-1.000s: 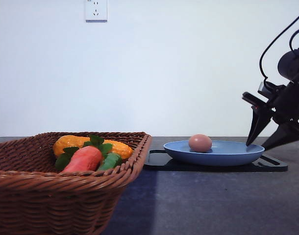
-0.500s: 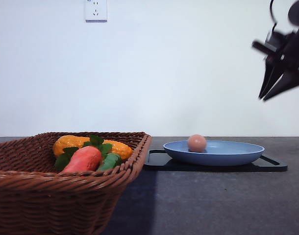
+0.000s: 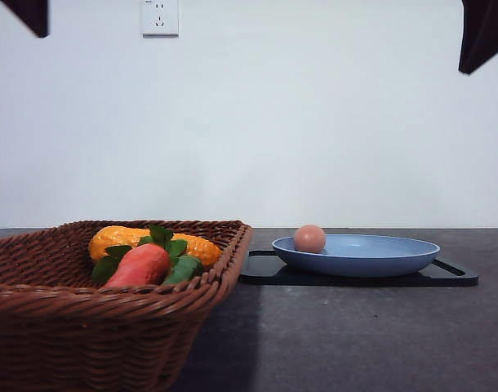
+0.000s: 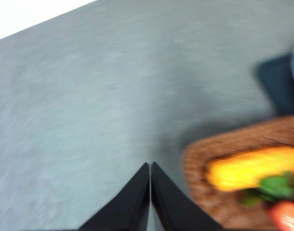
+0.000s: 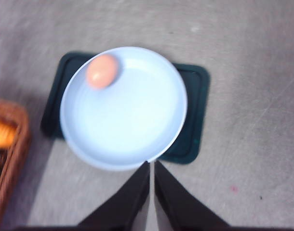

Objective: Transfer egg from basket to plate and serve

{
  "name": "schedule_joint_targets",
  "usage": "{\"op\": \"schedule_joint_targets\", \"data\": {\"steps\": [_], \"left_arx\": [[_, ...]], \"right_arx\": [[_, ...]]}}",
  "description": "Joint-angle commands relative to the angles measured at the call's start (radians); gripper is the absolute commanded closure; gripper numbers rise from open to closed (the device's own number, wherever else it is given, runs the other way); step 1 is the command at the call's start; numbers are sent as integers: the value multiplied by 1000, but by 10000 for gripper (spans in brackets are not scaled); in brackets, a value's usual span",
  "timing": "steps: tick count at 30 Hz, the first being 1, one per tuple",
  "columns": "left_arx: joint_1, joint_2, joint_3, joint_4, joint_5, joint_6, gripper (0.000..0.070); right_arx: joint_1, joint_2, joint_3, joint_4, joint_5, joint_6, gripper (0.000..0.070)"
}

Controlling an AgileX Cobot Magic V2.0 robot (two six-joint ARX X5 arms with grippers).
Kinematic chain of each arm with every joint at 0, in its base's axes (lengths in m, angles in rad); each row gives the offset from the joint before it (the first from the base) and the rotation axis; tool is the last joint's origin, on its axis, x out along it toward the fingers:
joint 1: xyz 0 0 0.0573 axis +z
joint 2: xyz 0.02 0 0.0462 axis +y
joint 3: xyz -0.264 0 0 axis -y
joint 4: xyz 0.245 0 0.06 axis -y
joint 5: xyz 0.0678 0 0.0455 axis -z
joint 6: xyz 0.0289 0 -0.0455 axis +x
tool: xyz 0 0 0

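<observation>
The pinkish-brown egg (image 3: 309,238) (image 5: 102,70) lies near the left rim of the blue plate (image 3: 380,255) (image 5: 137,120), which rests on a flat black tray (image 3: 347,278) (image 5: 195,120). The brown wicker basket (image 3: 86,327) (image 4: 200,154) stands at the front left. My right gripper (image 5: 152,164) hangs high above the plate, fingers together and empty; its dark tip (image 3: 482,33) shows at the top right of the front view. My left gripper (image 4: 150,166) is shut and empty, high above the table beside the basket, its tip (image 3: 28,15) at the top left.
In the basket lie a yellow corn cob (image 3: 118,238) (image 4: 253,166), an orange-red carrot-like item (image 3: 139,265) with green leaves (image 3: 163,239), and a green piece (image 3: 184,269). A wall with a socket (image 3: 160,16) stands behind the dark table (image 3: 355,335).
The right gripper has risen from beside the plate to the top of the view. The egg has rolled left across the plate. The left gripper's tip has appeared at the top left.
</observation>
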Motion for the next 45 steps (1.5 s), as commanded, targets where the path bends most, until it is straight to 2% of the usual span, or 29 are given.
{"op": "schedule_joint_targets", "data": {"steps": [1,6,10,16,20,23,40,42,45], "left_arx": [[31,-9,-25,27,23,9,700],[101,-103,-203,170,107,-13,700],[108,-215,-395,321,122,-31,700],[88,-431,-696,557,203,-111,700],[72,-549,-822,644,213,-161,700],[71,-584,-831,614,212,-172,700],[68,-597,-832,609,211,-171,700],[70,-653,-833,564,204,-166,700],[90,-766,-834,502,196,-116,700]], "right_arx": [[46,-41,-36,33,37,-16,700],[161,-216,-225,209,127,-16,700],[216,-343,-409,396,195,-16,700],[244,-482,-697,708,275,-17,700],[243,-517,-842,889,285,-16,700],[243,-516,-869,905,285,10,700],[243,-517,-868,938,285,9,700],[243,-517,-868,938,285,9,700],[243,-518,-868,938,285,9,700]]}}
